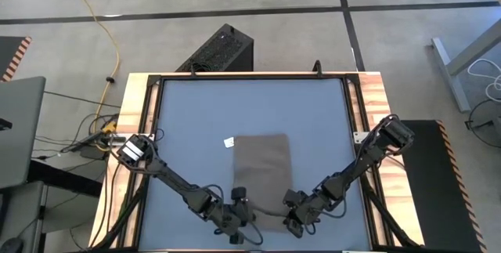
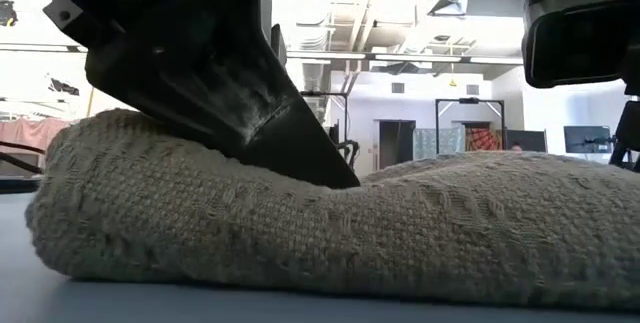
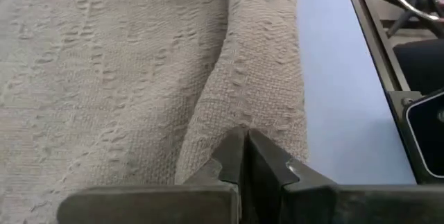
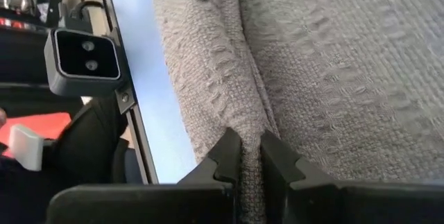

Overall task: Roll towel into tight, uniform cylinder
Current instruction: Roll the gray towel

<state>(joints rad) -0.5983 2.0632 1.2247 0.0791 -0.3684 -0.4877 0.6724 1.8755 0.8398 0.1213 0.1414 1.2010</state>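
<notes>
While the left gripper [image 1: 237, 219] pinches shut on the near edge of the towel [image 1: 262, 167] and the right gripper [image 1: 296, 220] clamps that same raised edge, only a first fold exists (most lies flat mid-table), so the rolling remains.

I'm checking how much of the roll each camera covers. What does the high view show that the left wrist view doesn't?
Only the high view shows the towel's full outline on the table, its white tag, and both arms, with the right hand at the near edge. Only the left wrist view shows the left hand shut, pinching the rolled fold, and the weave up close. Both show the towel's near edge gathered into a fold where the left hand meets it.
</notes>
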